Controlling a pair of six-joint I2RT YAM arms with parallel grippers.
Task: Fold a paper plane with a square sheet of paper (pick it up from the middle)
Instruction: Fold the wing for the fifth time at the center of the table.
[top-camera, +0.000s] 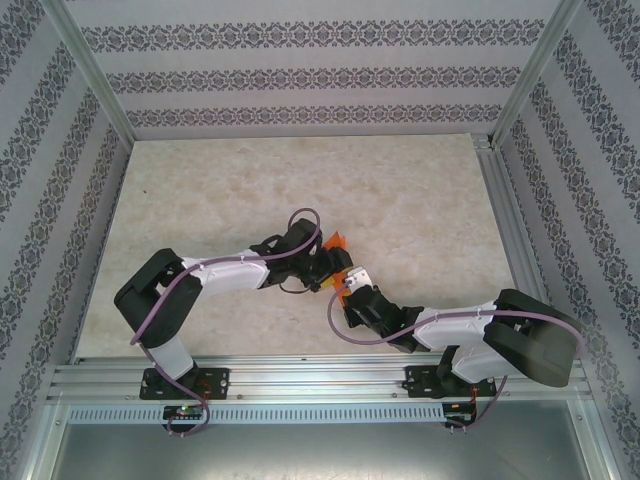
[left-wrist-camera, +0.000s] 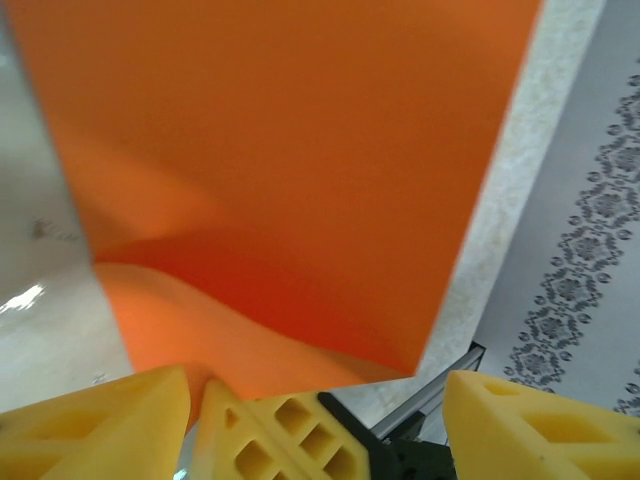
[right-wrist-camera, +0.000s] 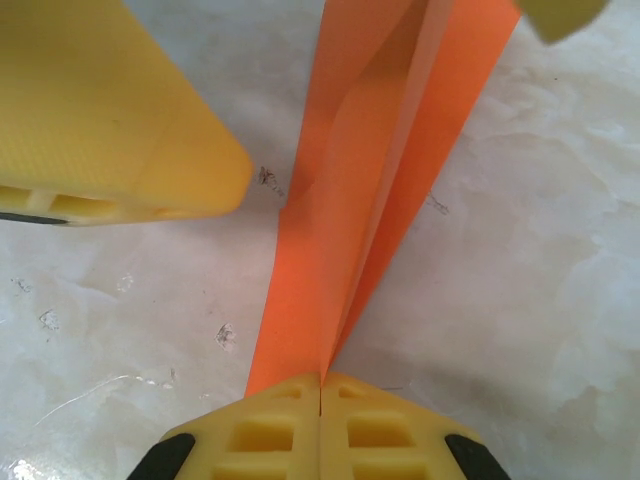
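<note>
Paper first: the orange sheet of paper (right-wrist-camera: 370, 200), folded into layers, is near the middle of the counter (top-camera: 200, 200), slightly toward its near edge. The right end effector (right-wrist-camera: 320, 385) is pinched tight on one end, so the fold's long axis runs straight away from its fingertips. The left end effector (top-camera: 325, 265) is nearer the free length. Its jaws are spread wide, one finger on each side, gripping nothing. It probably has to close squarely across that fold.

Pale marbled tabletop (top-camera: 200, 190) (faintly scuffed), aluminium rail (top-camera: 320, 378) along its near edge.
</note>
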